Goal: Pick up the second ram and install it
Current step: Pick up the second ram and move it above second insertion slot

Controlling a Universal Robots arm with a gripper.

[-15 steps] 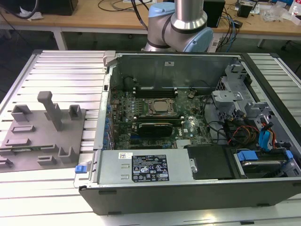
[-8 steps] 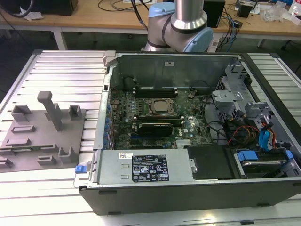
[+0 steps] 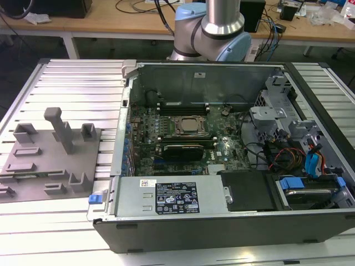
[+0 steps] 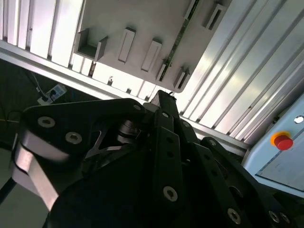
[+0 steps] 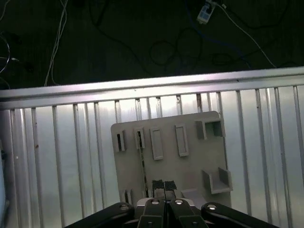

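The second ram [image 5: 142,164] stands on edge as a thin green stick in a slot of the grey fixture plate [image 5: 190,166]. In the second wrist view the second ram [image 4: 178,40] runs as a narrow line across the same fixture plate [image 4: 137,19]. My gripper [image 5: 164,189] hovers well above the plate, close to one end of the stick. Its two black fingertips [image 5: 156,184] sit side by side, shut, with nothing seen between them. One black finger [image 4: 164,123] points toward the plate's edge in the second wrist view.
The open computer case [image 3: 222,219] lies on the ribbed metal table [image 3: 72,83], with the motherboard and silver processor socket [image 3: 188,126] inside. The grey fixture plate [image 3: 61,160] sits on the exterior view's left with a tall post [image 3: 60,128]. The arm's base [image 3: 213,27] stands behind the case.
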